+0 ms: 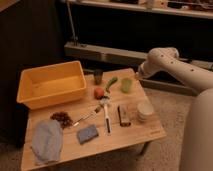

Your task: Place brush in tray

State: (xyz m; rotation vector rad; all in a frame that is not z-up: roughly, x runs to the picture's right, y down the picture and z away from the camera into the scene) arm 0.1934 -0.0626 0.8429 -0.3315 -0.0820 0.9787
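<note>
The brush lies flat on the wooden table near its middle, its white dark-striped handle pointing to the front edge and its pale head by a red-orange fruit. The tray, a deep yellow-orange bin, stands at the table's back left and looks empty. My gripper is at the end of the white arm over the table's back right corner, just beside a green cup. It is well apart from the brush and holds nothing that I can see.
A silver fork lies left of the brush and a dark block lies right of it. A dark cup, a green vegetable, stacked white bowls, a blue sponge, a grey cloth and a dark cluster are also there.
</note>
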